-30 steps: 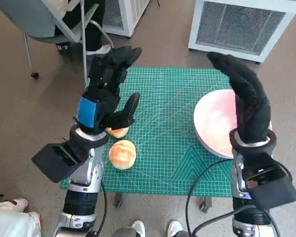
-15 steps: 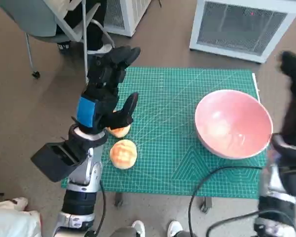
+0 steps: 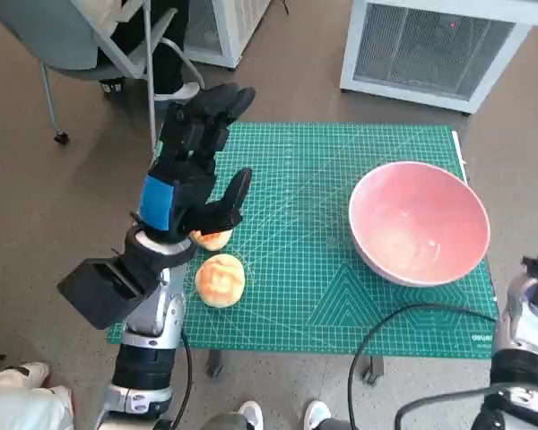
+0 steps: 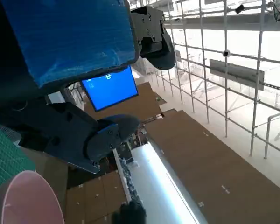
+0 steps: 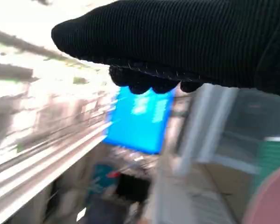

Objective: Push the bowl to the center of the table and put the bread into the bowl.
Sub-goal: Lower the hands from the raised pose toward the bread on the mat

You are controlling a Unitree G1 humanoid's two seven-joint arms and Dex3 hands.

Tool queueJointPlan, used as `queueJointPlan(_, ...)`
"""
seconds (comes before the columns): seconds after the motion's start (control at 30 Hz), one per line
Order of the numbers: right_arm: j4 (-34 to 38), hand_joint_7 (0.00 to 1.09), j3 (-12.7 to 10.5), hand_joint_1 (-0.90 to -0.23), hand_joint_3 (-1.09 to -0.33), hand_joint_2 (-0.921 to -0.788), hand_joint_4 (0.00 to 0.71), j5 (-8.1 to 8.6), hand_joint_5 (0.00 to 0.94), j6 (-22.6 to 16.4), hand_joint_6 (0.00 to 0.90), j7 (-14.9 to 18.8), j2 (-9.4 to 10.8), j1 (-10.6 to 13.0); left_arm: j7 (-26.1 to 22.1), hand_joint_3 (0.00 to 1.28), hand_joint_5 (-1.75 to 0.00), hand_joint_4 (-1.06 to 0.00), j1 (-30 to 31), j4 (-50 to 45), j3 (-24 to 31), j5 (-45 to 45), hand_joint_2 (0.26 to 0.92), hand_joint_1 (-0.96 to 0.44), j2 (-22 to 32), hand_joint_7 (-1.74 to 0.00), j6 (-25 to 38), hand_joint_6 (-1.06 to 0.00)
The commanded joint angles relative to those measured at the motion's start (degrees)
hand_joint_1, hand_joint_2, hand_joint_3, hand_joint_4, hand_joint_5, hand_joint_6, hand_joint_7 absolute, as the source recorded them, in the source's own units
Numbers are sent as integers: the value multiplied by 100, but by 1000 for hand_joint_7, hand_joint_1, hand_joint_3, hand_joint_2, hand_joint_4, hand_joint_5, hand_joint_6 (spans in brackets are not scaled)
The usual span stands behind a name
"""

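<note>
The left hand [image 3: 190, 170] is held above the green cutting mat [image 3: 314, 296], fingers spread, nothing gripped. Two bread rolls [image 3: 221, 279] lie below it. The pink bowl [image 3: 419, 224] sits near the mat's right edge. The right hand is empty; whether it is moving, and what it is above, cannot be told.

— Can you read anything from where you are?

— Nothing I can make out. My green cutting mat [image 3: 341, 296] has a printed grid and some small white marks near its right-hand corner, too small to read.

— What about the blue screen?

— The blue screen [image 4: 110, 89] past my left hand [image 4: 60, 56] carries a few pale marks, but they are a smear to me. From my right wrist the screen [image 5: 140, 122] is blurred too.
</note>
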Motion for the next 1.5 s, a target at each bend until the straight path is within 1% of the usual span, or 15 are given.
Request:
queueJointPlan(0.03,536,526,-71,-470,-729,-921,368,194,9,335,93,156,31,-37,-28,864,-618,1,-102,-24,5,33,695,-260,79,-773,23,1)
queueJointPlan(0.17,780,513,-90,-488,-719,-921,356,278,3,596,97,279,87,-82,-53,862,-622,1,-96,-56,8,3,693,-261,112,-778,53,1)
queueJointPlan(0.33,983,505,-85,-481,-714,-921,340,342,0,946,99,347,184,-131,-61,858,-631,1,-90,-86,28,-1,690,-262,152,-785,69,1)
queueJointPlan(0.4,1041,503,-55,-472,-713,-921,338,327,1,1078,101,330,238,-143,-56,855,-637,1,-89,-103,38,-2,690,-261,172,-791,86,1)
queueJointPlan(0.47,1085,501,-8,-464,-713,-921,338,279,1,1190,105,299,301,-145,-48,852,-645,1,-72,-150,42,1,688,-260,194,-798,109,1)
queueJointPlan(0.6,1152,501,71,-464,-713,-921,338,213,2,1403,113,252,413,-170,-33,848,-654,1,-49,-219,54,-2,687,-260,238,-807,146,1)
queueJointPlan(0.77,1229,489,81,-464,-727,-921,324,264,0,1706,101,364,569,-253,5,841,-667,1,-16,-285,88,26,685,-264,300,-820,171,1)
queueJointPlan(0.83,1247,485,67,-451,-733,-921,322,299,0,1797,99,435,637,-282,17,838,-672,1,1,-311,102,36,685,-268,319,-825,172,1)
queueJointPlan(0.93,1263,480,39,-442,-739,-921,324,342,2,1893,96,535,744,-323,42,829,-682,1,31,-365,118,60,684,-275,346,-835,175,1)
queueJointPlan(1.0,1273,479,36,-442,-740,-921,327,341,4,1933,96,573,806,-352,66,824,-686,1,39,-384,129,83,684,-278,364,-841,171,1)
queueJointPlan(1.2,1283,481,102,-454,-747,-921,343,273,11,2025,104,681,1055,-534,133,807,-698,1,98,-436,177,115,686,-285,409,-855,144,1)
queueJointPlan(1.3,1284,485,132,-467,-747,-921,346,246,12,2033,109,701,1127,-603,158,799,-701,1,126,-458,186,122,688,-291,423,-858,137,1)
queueJointPlan(1.4,1288,489,185,-462,-750,-921,350,215,13,2052,112,713,1233,-716,196,789,-703,1,168,-506,203,154,691,-298,440,-861,138,1)
queueJointPlan(1.5,1291,495,223,-461,-750,-921,352,201,13,2068,116,742,1284,-787,232,768,-708,1,198,-548,215,191,701,-299,451,-864,149,1)
